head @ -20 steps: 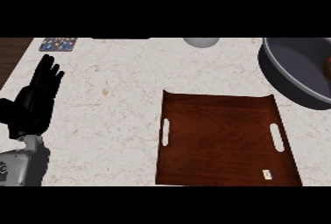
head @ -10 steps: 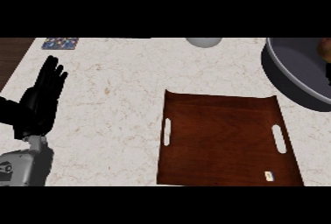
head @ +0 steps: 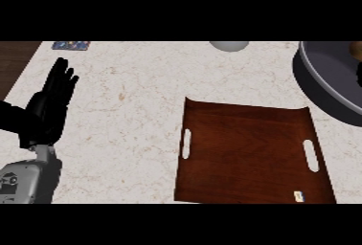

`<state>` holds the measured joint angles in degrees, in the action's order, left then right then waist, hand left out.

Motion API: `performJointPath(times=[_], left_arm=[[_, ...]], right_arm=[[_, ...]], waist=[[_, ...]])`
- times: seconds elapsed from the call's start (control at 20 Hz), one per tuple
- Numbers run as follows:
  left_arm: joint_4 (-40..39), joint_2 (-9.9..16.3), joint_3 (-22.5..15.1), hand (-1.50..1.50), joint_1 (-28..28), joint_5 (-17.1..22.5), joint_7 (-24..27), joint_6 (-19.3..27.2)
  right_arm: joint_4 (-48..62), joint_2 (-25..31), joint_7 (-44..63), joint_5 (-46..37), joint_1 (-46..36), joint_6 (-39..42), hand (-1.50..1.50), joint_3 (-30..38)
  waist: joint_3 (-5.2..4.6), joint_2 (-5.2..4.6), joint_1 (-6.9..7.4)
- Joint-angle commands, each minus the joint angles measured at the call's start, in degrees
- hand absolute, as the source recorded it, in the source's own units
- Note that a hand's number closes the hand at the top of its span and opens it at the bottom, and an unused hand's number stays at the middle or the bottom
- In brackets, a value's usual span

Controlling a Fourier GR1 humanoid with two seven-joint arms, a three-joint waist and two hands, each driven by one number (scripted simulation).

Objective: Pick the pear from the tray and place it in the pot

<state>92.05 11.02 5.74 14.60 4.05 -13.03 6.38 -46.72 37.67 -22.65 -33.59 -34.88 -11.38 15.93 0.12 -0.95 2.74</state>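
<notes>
The brown wooden tray (head: pixel 247 153) lies on the counter right of centre, and no pear shows on it. The dark grey pot (head: pixel 322 81) is cut off by the right edge. Inside it, at the very edge, are a small brown patch (head: pixel 356 48) and a dark sliver (head: pixel 359 72); I cannot tell whether these are the pear and my right hand. My left hand (head: pixel 50 103) rests open at the left, fingers pointing up, far from the tray and holding nothing.
The pale speckled counter (head: pixel 127 110) spreads between my left hand and the tray. A grey round object (head: pixel 228 45) sits at the far edge, a small blue patterned card (head: pixel 71 45) at the far left. The counter's left edge (head: pixel 25 67) drops to dark wood.
Everything has slid slightly to the right in the view, so less of the pot shows. The left hand keeps its pose and the tray stays bare.
</notes>
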Motion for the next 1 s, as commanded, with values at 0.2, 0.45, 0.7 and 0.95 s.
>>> performJointPath(times=[0.2, 0.45, 0.7, 0.95], left_arm=[[-0.24, 0.75, 0.54, 0.00, 0.68, 0.65, -0.12, -1.12], [1.15, -0.25, -0.65, 0.00, 1.89, -0.10, -1.88, 0.05], [-0.35, -1.68, -1.33, 0.00, 1.74, -0.62, -0.11, 0.56], [-0.22, -0.67, 0.37, 0.00, -0.80, 0.03, 2.05, -0.24]], right_arm=[[23.37, 0.17, -6.51, -2.07, -10.08, -1.83, 1.50, 1.53], [30.30, -0.29, -7.56, -1.58, -12.11, 4.58, -1.50, 1.81], [33.27, 0.44, -14.21, 3.84, -13.77, 15.12, -1.50, 6.08], [35.52, 1.03, -17.66, 11.69, -14.83, 21.54, -1.50, 13.57]], waist=[[0.13, -0.46, 1.29], [0.20, -0.58, 1.33], [0.28, -0.84, 0.83], [0.24, -0.60, 0.65]])
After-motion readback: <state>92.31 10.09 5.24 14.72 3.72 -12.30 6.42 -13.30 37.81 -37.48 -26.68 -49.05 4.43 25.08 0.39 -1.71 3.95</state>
